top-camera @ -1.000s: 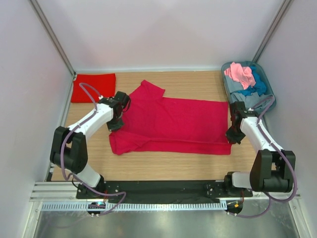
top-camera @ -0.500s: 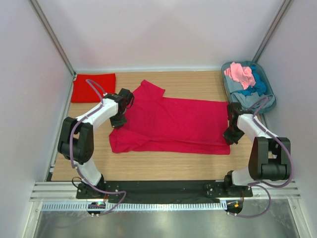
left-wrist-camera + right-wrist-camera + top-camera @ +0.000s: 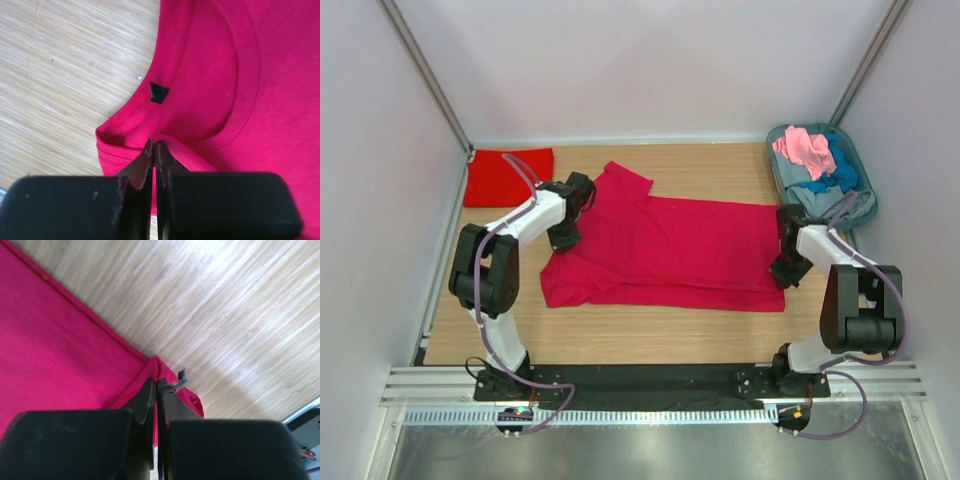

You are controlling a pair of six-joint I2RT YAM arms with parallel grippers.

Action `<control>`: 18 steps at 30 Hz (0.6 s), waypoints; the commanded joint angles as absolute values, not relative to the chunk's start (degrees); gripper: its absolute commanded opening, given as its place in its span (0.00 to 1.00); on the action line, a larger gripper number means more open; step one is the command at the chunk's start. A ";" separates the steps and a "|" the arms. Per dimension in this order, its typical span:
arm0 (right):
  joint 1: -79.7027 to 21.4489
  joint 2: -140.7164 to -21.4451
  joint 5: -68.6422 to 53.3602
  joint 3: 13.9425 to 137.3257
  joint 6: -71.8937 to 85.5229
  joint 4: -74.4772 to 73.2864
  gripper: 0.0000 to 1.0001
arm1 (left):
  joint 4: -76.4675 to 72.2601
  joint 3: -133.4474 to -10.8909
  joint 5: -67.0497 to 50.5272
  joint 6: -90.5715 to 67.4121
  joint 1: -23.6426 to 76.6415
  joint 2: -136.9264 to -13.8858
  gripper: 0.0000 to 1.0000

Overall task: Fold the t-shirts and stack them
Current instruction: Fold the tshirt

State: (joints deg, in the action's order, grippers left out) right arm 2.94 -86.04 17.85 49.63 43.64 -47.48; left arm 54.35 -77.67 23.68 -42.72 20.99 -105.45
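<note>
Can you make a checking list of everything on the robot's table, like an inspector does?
Surface: light wooden table.
Job's things: crimson t-shirt spread flat mid-table; red t-shirt folded at the far left; pink t-shirt, blue t-shirt and grey t-shirt heaped in the tub.
Clutter: nothing seen.
Grippers: left gripper shut on the crimson t-shirt's collar; right gripper shut on its hem corner.
Cables: purple cables loop along both arms.
Surroundings: white walls; metal rail along the near edge.

Left claw [image 3: 563, 242], right claw [image 3: 781, 277], gripping crimson t-shirt [image 3: 670, 245], nudged inward.
</note>
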 commanded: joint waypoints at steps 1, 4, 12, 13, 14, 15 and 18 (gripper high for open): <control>2.90 -86.57 19.51 52.47 43.16 -45.62 0.01 | 53.71 -81.12 24.87 -41.49 21.62 -105.91 0.00; 2.90 -87.01 19.60 53.26 42.72 -45.26 0.01 | 53.88 -83.14 25.22 -41.13 21.88 -107.22 0.00; 3.43 -87.89 21.27 53.70 42.63 -45.26 0.01 | 57.13 -87.01 27.51 -40.52 22.68 -112.15 0.00; 3.51 -88.24 21.53 53.88 42.63 -45.26 0.01 | 57.22 -87.36 27.60 -40.52 22.76 -112.58 0.00; 3.52 -88.50 21.88 54.14 42.97 -45.70 0.01 | 57.39 -87.54 27.68 -40.60 22.76 -112.67 0.00; 3.52 -88.85 22.06 54.66 42.89 -45.70 0.02 | 57.39 -87.71 27.77 -40.61 22.76 -112.76 0.00; 3.52 -89.47 21.53 56.15 43.15 -46.58 0.15 | 58.53 -89.38 27.95 -40.69 22.76 -113.47 0.00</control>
